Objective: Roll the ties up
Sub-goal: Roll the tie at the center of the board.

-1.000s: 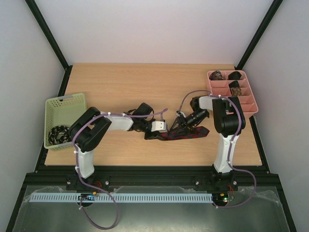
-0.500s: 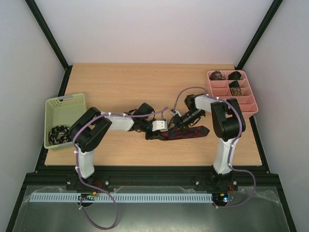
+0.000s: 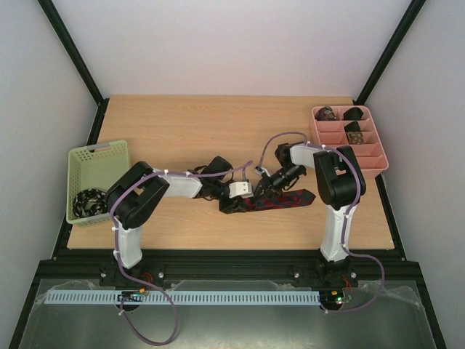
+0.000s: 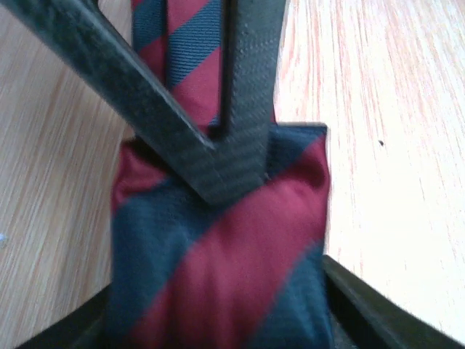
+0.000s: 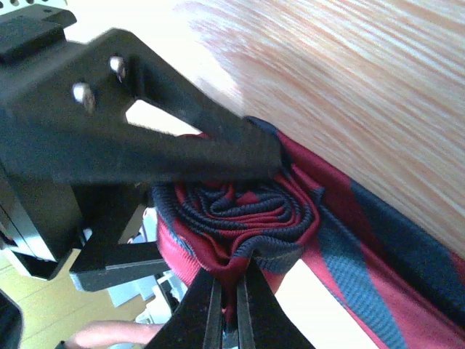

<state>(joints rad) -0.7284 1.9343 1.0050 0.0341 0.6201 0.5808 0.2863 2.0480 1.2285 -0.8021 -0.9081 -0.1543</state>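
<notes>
A dark red tie with navy stripes lies on the table, its flat strip running right. Its rolled end is a coil sitting between the fingers of my left gripper, which touch it on both sides. My right gripper is shut on a fold of the outer layer at the coil's rim. In the top view both grippers, left and right, meet at mid-table. The right gripper's black fingers cross above the coil in the left wrist view.
A pink divided tray at the back right holds four rolled ties. A pale green mesh basket at the left edge holds a black-white tie. Black frame posts rise at the far corners.
My right gripper has moved left onto the coil and closed on its outer fold. The left arm has stayed in place with the coil between its fingers.
</notes>
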